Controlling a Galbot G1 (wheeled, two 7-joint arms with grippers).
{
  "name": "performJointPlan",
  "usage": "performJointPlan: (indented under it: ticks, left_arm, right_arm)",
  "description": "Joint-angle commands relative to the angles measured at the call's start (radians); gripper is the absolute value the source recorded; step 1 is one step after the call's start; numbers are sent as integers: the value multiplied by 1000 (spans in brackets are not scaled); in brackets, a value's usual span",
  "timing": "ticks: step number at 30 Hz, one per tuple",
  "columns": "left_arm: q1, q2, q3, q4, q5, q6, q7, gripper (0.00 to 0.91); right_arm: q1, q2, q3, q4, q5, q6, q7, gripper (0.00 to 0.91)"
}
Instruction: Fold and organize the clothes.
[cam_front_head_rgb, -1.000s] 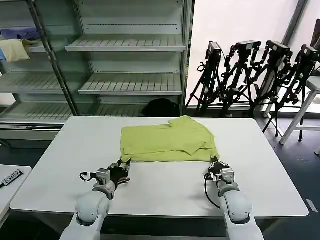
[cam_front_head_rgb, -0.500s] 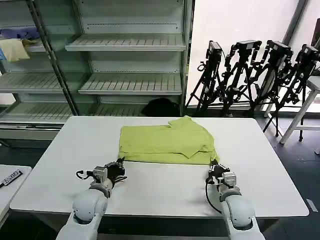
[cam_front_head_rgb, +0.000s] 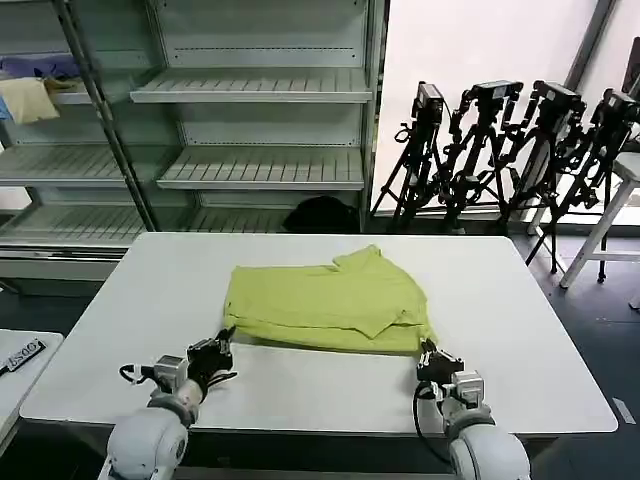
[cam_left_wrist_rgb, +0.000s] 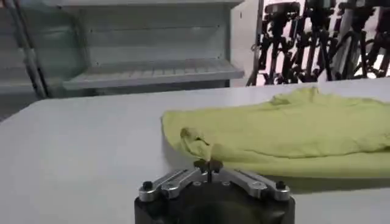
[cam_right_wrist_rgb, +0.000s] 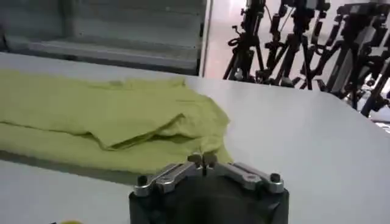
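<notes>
The clothes are one lime yellow-green shirt (cam_front_head_rgb: 325, 305), folded into a flat band across the middle of the white table (cam_front_head_rgb: 520, 330). My left gripper (cam_front_head_rgb: 222, 343) is at the shirt's near left corner, jaws shut on a pinch of fabric. The same gripper (cam_left_wrist_rgb: 208, 163) holds a raised tuft of the shirt (cam_left_wrist_rgb: 286, 131) in the left wrist view. My right gripper (cam_front_head_rgb: 428, 351) is shut on the near right corner. In the right wrist view the gripper (cam_right_wrist_rgb: 202, 160) bites the hem of the shirt (cam_right_wrist_rgb: 103, 112).
Empty metal shelves (cam_front_head_rgb: 260, 165) stand behind the table. A pale yellow cloth (cam_front_head_rgb: 28, 100) and a blue-purple cloth (cam_front_head_rgb: 40, 68) lie on an upper left shelf. Black tripods (cam_front_head_rgb: 510, 150) crowd the back right. A small side table (cam_front_head_rgb: 15, 365) with a device sits left.
Both grippers have drawn back toward the table's front edge, dragging the shirt's near edge with them. The shirt now lies closer to me and slightly skewed to the left.
</notes>
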Motion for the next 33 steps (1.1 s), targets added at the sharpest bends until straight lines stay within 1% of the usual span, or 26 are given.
performJointPlan:
  ticks: [1, 5, 8, 12, 14, 19, 20, 21, 22, 23, 28, 31, 33]
  left_arm:
    - [220, 4, -53, -125, -21, -23, -4, 0]
    - [287, 4, -72, -160, -20, -44, -18, 0]
    - [321, -5, -72, -179, -17, -75, -66, 0]
    - [334, -13, -71, -153, -9, -98, -92, 0]
    - [337, -19, -70, -133, 6, -115, -97, 0]
    - [336, -27, -70, -122, 33, -124, -125, 10]
    - [336, -26, -72, -124, 34, -122, -128, 30]
    - [337, -25, -73, -126, 35, -121, -130, 91]
    - [338, -25, -74, -129, 34, -120, -132, 615]
    - [337, -24, -74, -129, 37, -120, -135, 907]
    - [326, -23, -76, -124, 42, -121, -136, 907]
    - [314, -26, -74, -125, 42, -119, -136, 907]
    - [310, -27, -72, -127, 50, -117, -150, 907]
  right_arm:
    - [-148, -9, -1, 150, 4, -9, -11, 0]
    - [-172, -16, -3, 164, -5, -9, -20, 0]
    - [-179, -16, -7, 157, -18, -9, -24, 0]
    - [-184, -12, -16, 130, -42, -8, -28, 0]
    - [-186, -9, -19, 126, -43, -8, -26, 0]
    - [-199, -11, -19, 143, -42, -8, -31, 0]
    - [-205, -11, -18, 149, -43, -9, -35, 10]
    - [-212, -13, -18, 154, -44, -9, -37, 282]
    - [-214, -14, -18, 156, -45, -8, -41, 907]
    - [-222, -14, -18, 161, -45, -9, -46, 907]
    - [-229, -11, -24, 162, -50, -8, -53, 907]
    - [-229, -3, -29, 167, -53, -8, -38, 907]
    - [-227, 1, -31, 172, -51, -4, -17, 907]
